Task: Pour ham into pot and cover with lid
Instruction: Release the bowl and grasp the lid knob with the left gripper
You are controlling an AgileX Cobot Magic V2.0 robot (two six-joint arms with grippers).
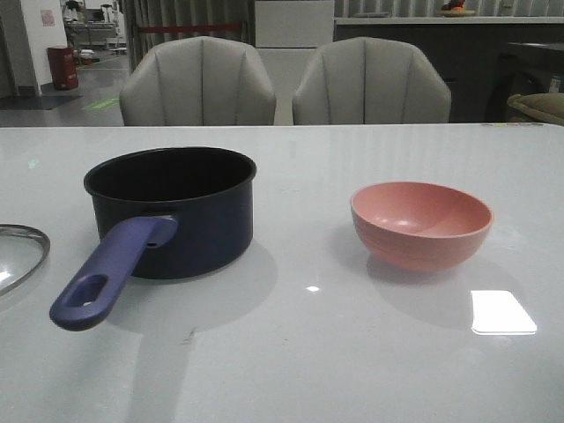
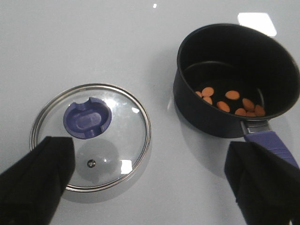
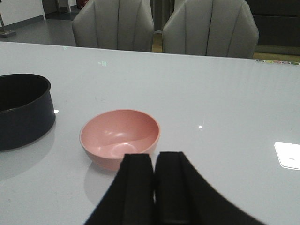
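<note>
The dark navy pot (image 1: pixel 172 211) stands on the table's left half, its blue-purple handle (image 1: pixel 110 273) pointing toward me. Several orange ham pieces (image 2: pixel 232 102) lie on its black bottom in the left wrist view. The glass lid (image 2: pixel 91 136) with its blue knob (image 2: pixel 87 118) lies flat on the table left of the pot; only its rim (image 1: pixel 22 256) shows in the front view. My left gripper (image 2: pixel 147 180) hovers open above the gap between lid and pot. The right gripper (image 3: pixel 154 159) is shut on nothing, just short of the pink bowl (image 3: pixel 120 137).
The pink bowl (image 1: pixel 421 223) stands empty on the right half of the table. Two grey chairs (image 1: pixel 282 84) stand behind the far edge. Bare white tabletop (image 1: pixel 335 352) lies in front of pot and bowl.
</note>
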